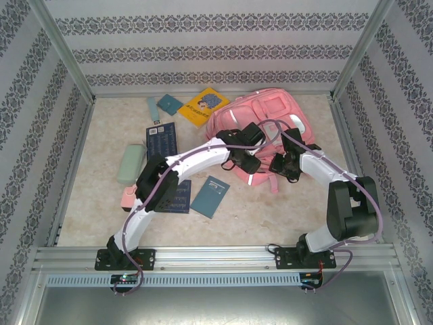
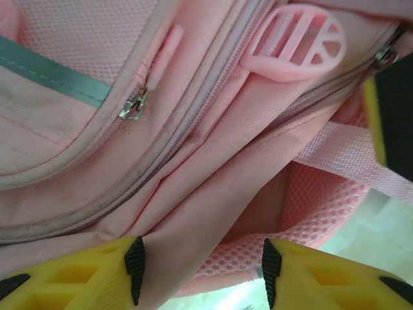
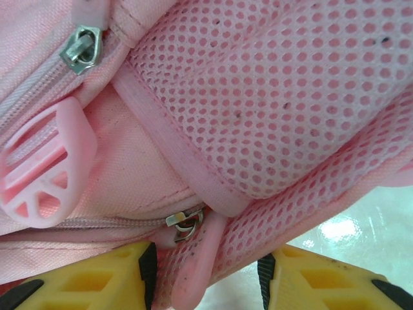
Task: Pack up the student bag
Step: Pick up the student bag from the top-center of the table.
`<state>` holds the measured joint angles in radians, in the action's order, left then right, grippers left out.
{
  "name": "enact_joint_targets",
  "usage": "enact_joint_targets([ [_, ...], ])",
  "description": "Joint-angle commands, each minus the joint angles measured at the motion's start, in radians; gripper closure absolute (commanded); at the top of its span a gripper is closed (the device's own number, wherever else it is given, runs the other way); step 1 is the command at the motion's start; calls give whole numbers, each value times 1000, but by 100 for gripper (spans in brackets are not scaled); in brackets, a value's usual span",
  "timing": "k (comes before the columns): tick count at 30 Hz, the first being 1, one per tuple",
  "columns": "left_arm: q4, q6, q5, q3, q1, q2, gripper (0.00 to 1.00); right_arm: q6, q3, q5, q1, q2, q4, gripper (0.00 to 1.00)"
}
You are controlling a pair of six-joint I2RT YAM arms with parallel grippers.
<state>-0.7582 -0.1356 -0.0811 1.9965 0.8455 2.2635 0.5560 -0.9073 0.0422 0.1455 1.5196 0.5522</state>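
Note:
The student bag (image 1: 260,118), a large pink backpack, lies at the back right of the table. My left gripper (image 1: 249,161) sits at its near edge. In the left wrist view the left gripper (image 2: 202,270) is part open at a fold of the bag's (image 2: 193,161) fabric and mesh. My right gripper (image 1: 283,166) is just right of it. In the right wrist view the right gripper (image 3: 205,279) is part open at the bag's (image 3: 271,97) mesh edge, with a pink zip pull (image 3: 193,271) between the pads. A round pink plastic tab (image 3: 39,174) hangs nearby.
A yellow book (image 1: 203,106) and a small teal book (image 1: 169,103) lie at the back. A dark blue book (image 1: 161,141), a green pencil case (image 1: 130,163), a small pink box (image 1: 128,198) and a teal notebook (image 1: 210,196) lie left of the bag. Patterned walls enclose the table.

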Motion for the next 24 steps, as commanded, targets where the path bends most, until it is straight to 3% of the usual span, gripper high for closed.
enact_joint_targets([
  [1,-57,132,72,64,29,51,46,15,24,15,-10,7,15,52],
  [10,-24,242,262,106,74,105,43,28,42,51,-18,-35,16,52],
  [19,32,304,221,122,79,92,33,52,32,30,-66,-156,62,49],
  [24,21,344,205,126,79,144,33,53,14,30,-90,-188,80,47],
])
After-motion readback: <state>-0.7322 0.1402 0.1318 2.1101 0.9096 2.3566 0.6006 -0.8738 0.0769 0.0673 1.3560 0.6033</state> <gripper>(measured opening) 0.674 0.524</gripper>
